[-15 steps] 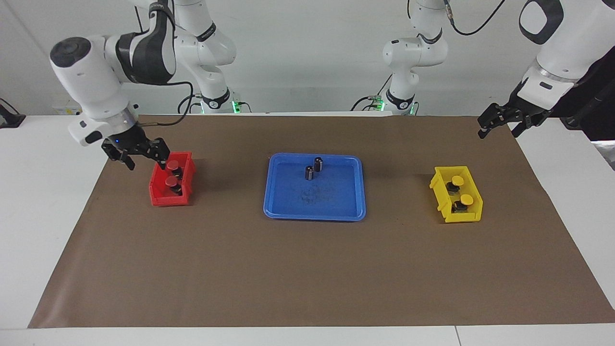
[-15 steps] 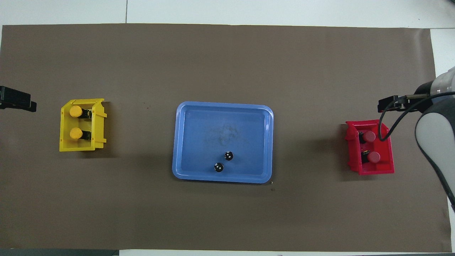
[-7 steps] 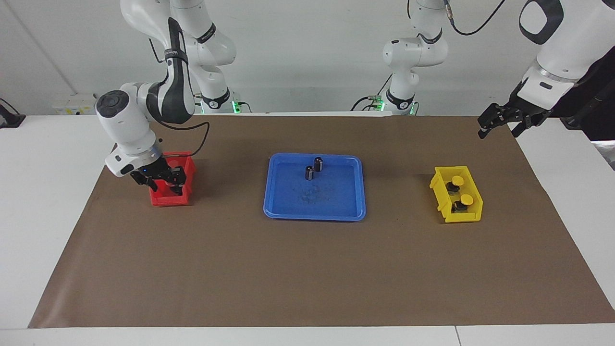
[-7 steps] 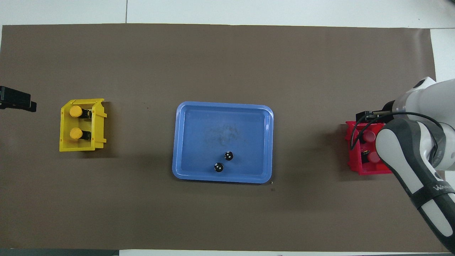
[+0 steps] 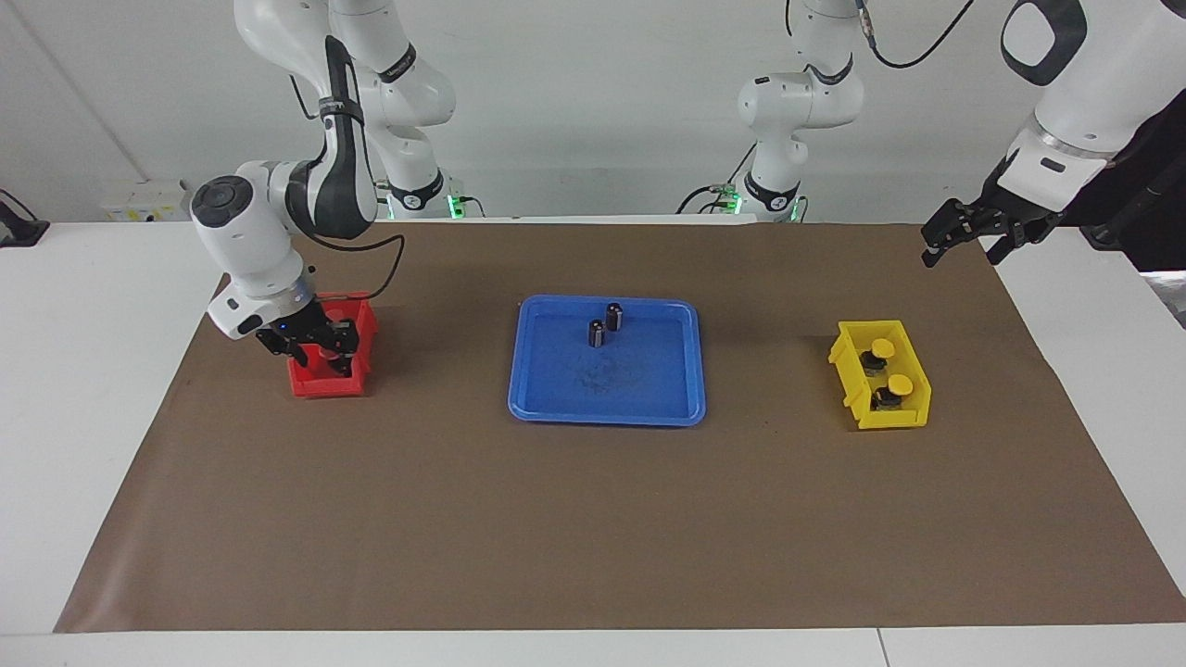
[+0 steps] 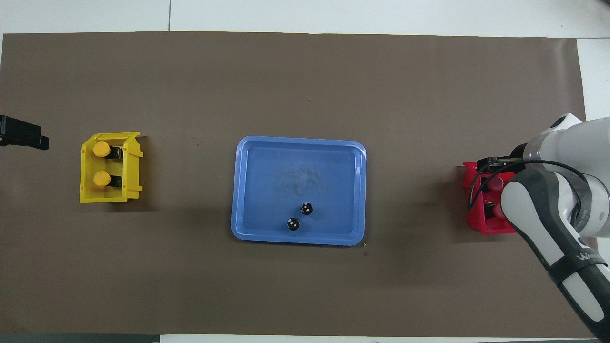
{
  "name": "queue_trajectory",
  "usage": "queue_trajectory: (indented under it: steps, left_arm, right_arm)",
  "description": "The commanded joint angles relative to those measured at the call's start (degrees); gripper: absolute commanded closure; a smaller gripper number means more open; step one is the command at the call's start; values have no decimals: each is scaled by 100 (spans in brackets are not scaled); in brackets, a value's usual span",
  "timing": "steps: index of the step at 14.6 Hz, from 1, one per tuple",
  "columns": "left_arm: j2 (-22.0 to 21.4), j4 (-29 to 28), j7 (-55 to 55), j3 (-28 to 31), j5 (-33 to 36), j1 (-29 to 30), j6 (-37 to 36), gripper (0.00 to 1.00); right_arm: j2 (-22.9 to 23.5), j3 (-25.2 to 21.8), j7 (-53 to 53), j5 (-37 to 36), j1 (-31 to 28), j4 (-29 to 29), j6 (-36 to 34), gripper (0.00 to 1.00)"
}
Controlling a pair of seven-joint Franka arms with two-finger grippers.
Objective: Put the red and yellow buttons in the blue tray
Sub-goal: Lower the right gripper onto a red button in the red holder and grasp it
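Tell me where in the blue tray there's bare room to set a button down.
The blue tray is mostly bare: its whole half farther from the robots, and the strip toward the left arm's end. The only crowding is two dark cylinders near the rim nearest the robots. The mat between the tray and the yellow bin also lies bare.

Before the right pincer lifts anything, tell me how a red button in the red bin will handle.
The red button probably counts as stiff and light: a small cap on a dark base. Its round cap overhangs that base, so it may tip or roll once set in the blue tray. The smooth cap could slip; the right pincer might hold better around the base.
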Motion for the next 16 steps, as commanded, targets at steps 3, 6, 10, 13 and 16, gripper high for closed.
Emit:
queue_trajectory:
  steps: [3,6,10,13,16]
  left_arm:
    - [-131,-121,6,-8,-74,29,-34,0]
    - [-131,-130,6,-8,-74,38,-34,0]
    - [-131,-130,6,-17,-74,29,-34,0]
    - [-131,-130,6,-8,-74,29,-34,0]
    - [-131,-130,6,-8,-74,29,-34,0]
  right_arm:
    - [-186,13,-272,20,-143,-261,94,28]
    - [-213,13,-263,20,-108,-287,103,28]
    - [-230,14,-298,20,-99,-375,129,28]
    - [-265,13,-439,20,-125,-410,146,28]
    - [-274,13,-448,20,-134,-454,155,29]
